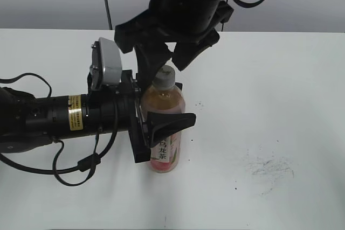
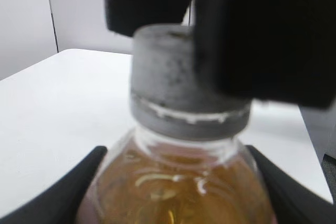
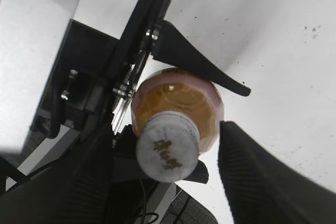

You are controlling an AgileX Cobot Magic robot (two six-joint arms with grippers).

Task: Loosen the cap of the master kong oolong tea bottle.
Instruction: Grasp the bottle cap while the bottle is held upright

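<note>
The master kong oolong tea bottle (image 1: pixel 160 100) stands upright on the white table, with amber tea and a pink label low down. Its white-grey cap (image 1: pixel 164 76) is on. My left gripper (image 1: pixel 168 116) reaches in from the left and is shut on the bottle's body, a finger on each side of the bottle (image 2: pixel 173 182). My right gripper (image 1: pixel 167 60) comes from above and is open, its fingers straddling the cap (image 3: pixel 168 148) with gaps on both sides. In the left wrist view the cap (image 2: pixel 173 82) is partly covered by a right finger.
The white table (image 1: pixel 269 79) extends to the right and front, with grey scuff marks (image 1: pixel 272 168). The left arm's body and its cable (image 1: pixel 70 173) lie across the table's left side. A grey wall is behind.
</note>
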